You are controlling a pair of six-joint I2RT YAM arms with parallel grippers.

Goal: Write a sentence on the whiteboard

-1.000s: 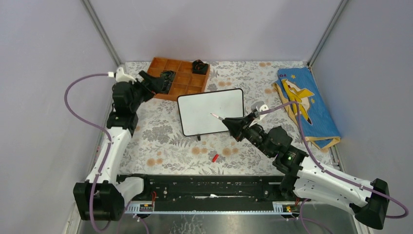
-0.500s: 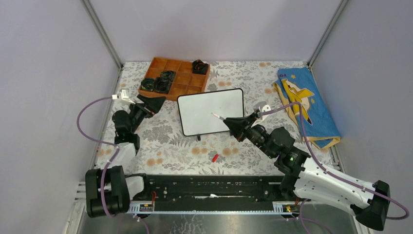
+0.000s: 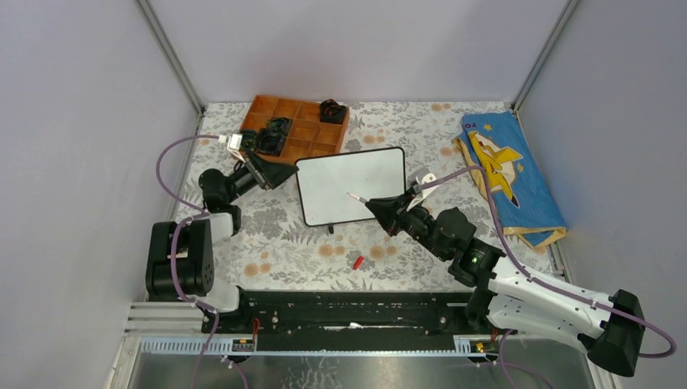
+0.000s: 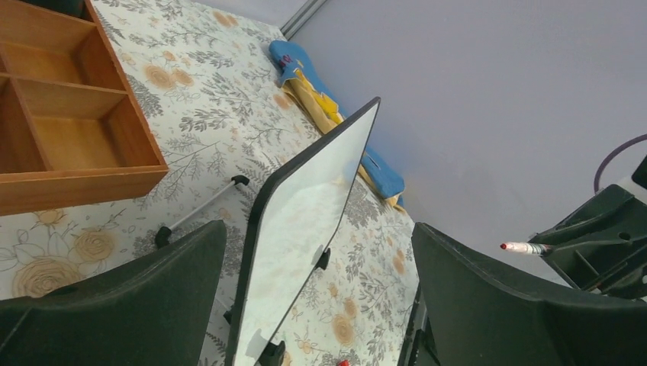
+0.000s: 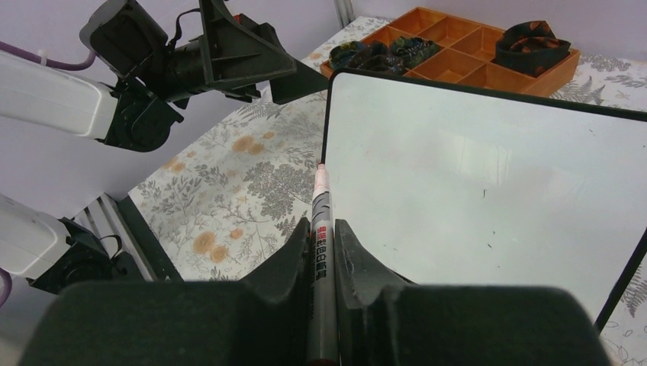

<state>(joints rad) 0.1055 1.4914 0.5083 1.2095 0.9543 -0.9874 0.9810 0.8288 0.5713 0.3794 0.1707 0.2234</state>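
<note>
As seen from above, floral table (image 3: 267,235) under everything. Whiteboard (image 3: 348,182) propped tilted on its feet, face plain white, left edge just ahead of the left gripper (image 3: 285,173), jaws spread wide with nothing between them. Blue cloth (image 3: 510,174) well off to the right of the right gripper (image 3: 374,204). Orange tray (image 3: 312,142) just behind the left jaws. Right jaws narrowed onto a marker (image 3: 358,197), tip forward, near the board's face yet apart. Red cap (image 3: 357,262) lying below the right jaws, toward the bases.
</note>
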